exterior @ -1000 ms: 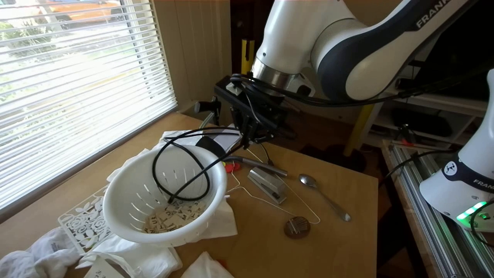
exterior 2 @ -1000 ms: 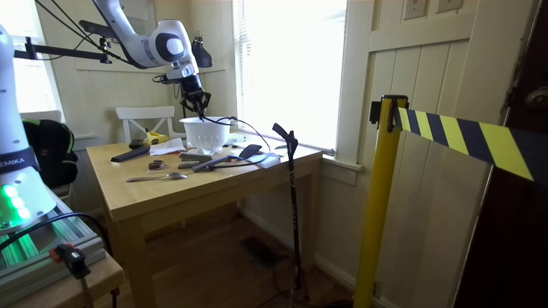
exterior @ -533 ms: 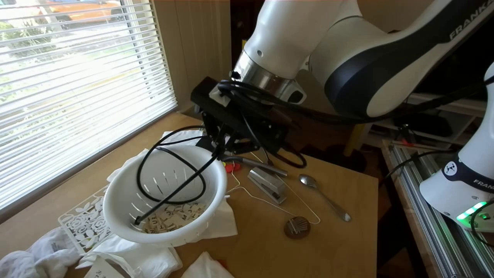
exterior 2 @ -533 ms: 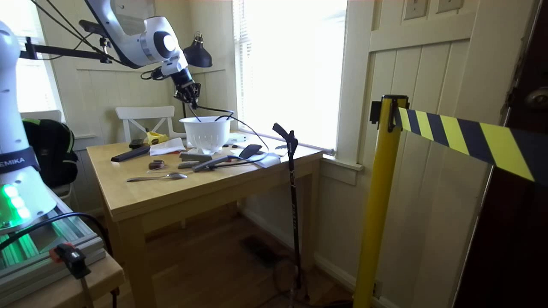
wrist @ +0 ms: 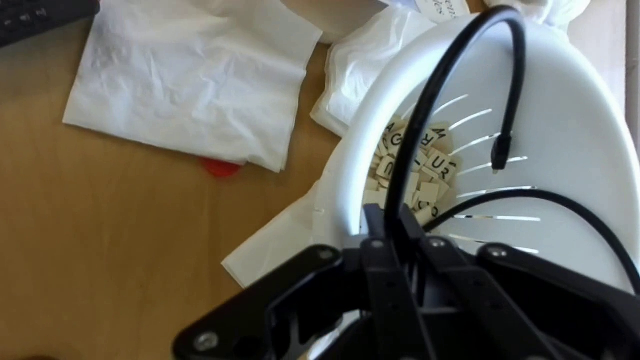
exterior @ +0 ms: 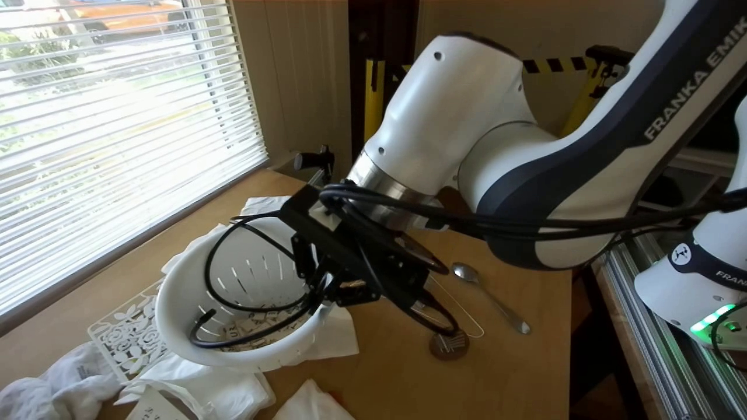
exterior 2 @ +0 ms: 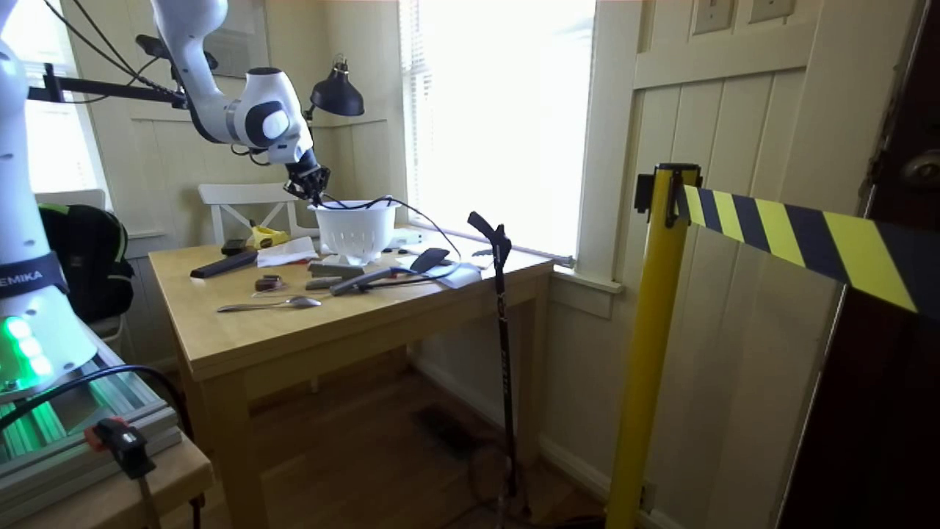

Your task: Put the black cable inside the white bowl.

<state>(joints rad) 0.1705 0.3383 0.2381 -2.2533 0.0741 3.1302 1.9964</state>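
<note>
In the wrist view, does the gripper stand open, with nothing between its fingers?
No, the gripper is shut on the black cable, which comes out in a curve from between its jaws.

The table (exterior: 502,373) bears a spoon (exterior: 493,299), apparently a remote (wrist: 45,19).

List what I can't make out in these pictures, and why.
Black cable: wrist view, one stretch cut off by the right edge.
Letter tiles: in an exterior view, hidden by the white colander.
Red object: wrist view, partly hidden by the white napkin.
Remote control: wrist view, cut off by top and left edges.
</note>
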